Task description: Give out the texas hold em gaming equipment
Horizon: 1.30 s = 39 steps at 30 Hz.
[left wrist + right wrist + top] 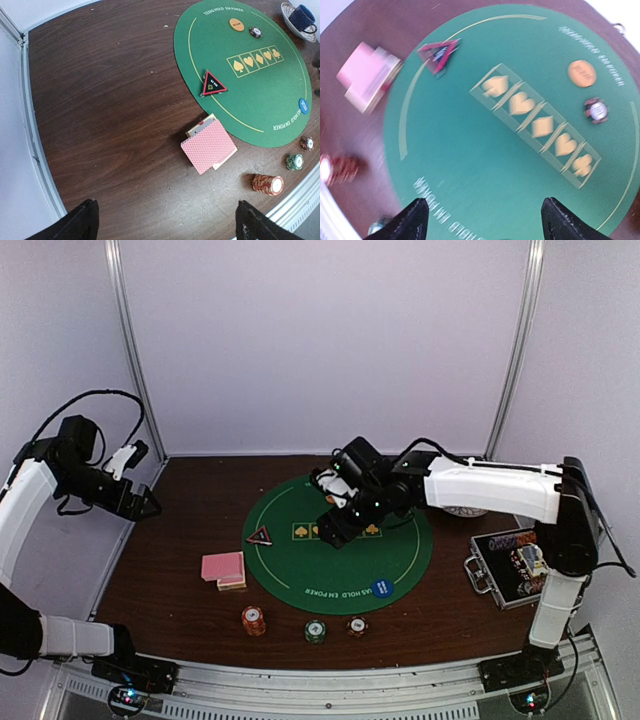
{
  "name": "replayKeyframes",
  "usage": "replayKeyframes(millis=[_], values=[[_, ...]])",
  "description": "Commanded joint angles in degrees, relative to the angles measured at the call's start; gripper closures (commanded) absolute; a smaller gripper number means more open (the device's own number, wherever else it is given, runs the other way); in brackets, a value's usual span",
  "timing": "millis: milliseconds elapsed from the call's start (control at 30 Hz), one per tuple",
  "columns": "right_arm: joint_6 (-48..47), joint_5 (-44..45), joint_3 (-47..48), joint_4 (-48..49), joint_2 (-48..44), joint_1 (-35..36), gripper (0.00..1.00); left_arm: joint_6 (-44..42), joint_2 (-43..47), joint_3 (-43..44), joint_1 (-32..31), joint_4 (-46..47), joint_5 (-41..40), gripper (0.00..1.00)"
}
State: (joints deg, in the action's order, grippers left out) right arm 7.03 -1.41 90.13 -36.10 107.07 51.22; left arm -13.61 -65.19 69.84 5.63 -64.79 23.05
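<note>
Below right gripper (484,202), fingers spread w/ nothing between, is only bare green mat (470,165); striped chip (596,110) sits ahead-right, near orange button (581,73), so pls lift straight up, w/o sweeping sideways over it.

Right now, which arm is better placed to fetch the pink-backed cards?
Left, likely: the pink-backed cards lie off the round green mat toward the left gripper; the right gripper hovers mid-mat.

Blue mug (302,16) on patterned plate (287,14); open black case (508,568) on table (170,590)

Even soft light — right-wrist view blurred
</note>
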Motion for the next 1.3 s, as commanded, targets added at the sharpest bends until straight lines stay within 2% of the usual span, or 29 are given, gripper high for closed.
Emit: replayKeyframes(millis=[0,167,367,600,933,1267], values=[[4.3,-0.3,-10.8,-0.5,-6.6,7.0,0.21,-1.0,1.3,1.2,0.2,0.2,1.0,0.02],[10.1,0.9,-19.9,-2.7,-12.9,16.7,0.2,-2.1,2.3,-0.3,0.2,0.3,1.8,0.02],[14.9,0.3,-24.5,-4.1,-14.0,20.6,0.18,-3.4,2.8,-1.0,0.2,0.4,2.5,0.02],[14.7,-0.5,-26.1,-3.0,-11.9,21.0,0.19,-3.1,2.4,-0.1,0.2,0.2,3.8,0.02],[12.8,-1.1,-24.8,-1.9,-6.7,20.5,0.26,-3.0,1.9,0.0,0.2,0.1,5.2,0.03],[11.6,-2.9,-25.1,-0.4,-6.0,18.5,0.35,-2.4,1.2,0.6,0.1,0.1,5.5,0.02]])
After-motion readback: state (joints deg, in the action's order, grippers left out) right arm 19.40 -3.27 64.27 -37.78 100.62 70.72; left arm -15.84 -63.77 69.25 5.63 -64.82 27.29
